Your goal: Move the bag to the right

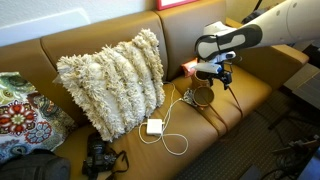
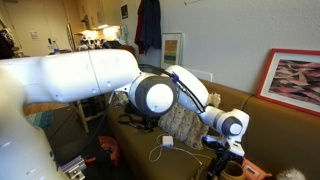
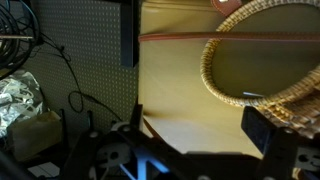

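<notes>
The bag (image 1: pixel 203 96) is small, brown and round and lies on the brown couch seat (image 1: pixel 250 85), right of the shaggy pillow. In the wrist view its woven round rim (image 3: pixel 212 75) fills the upper right. My gripper (image 1: pixel 214 72) hangs just above the bag, open, with nothing between its fingers (image 3: pixel 195 128). Its right finger is close to the bag's rim. In an exterior view the gripper (image 2: pixel 222 160) points down at the seat and hides at most the top of the bag.
A large shaggy cream pillow (image 1: pixel 112 80) leans on the backrest. A white charger (image 1: pixel 154 126) with a looping cable lies in front of it. A black camera (image 1: pixel 98 158) and a patterned pillow (image 1: pixel 15 115) lie further left. A framed picture (image 2: pixel 300 80) hangs above.
</notes>
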`<state>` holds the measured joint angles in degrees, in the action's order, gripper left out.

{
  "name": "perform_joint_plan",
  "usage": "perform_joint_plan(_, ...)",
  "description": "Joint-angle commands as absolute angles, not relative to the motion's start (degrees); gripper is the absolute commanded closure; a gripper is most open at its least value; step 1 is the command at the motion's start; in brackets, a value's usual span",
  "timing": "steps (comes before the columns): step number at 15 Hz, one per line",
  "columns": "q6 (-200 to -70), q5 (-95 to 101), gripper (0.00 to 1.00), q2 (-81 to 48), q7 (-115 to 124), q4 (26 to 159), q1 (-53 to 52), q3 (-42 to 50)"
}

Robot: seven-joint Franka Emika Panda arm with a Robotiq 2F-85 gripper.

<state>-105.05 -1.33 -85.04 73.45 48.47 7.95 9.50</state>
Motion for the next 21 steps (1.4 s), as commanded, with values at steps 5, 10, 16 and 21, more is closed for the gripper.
perform_joint_plan(5, -105.3, -3.0, 0.0, -85.0, 70.3, 46.0, 9.4, 7.4)
perform_joint_plan(10, -103.8, -5.6, 0.0, -84.2, 66.2, 38.6, 10.0, 5.1)
perform_joint_plan(16, -95.8, -6.3, 0.0, -84.1, 66.0, 36.4, 9.1, 4.0)
perform_joint_plan(21, -95.0, -6.2, 0.0, -84.2, 66.2, 36.3, 8.9, 4.0)
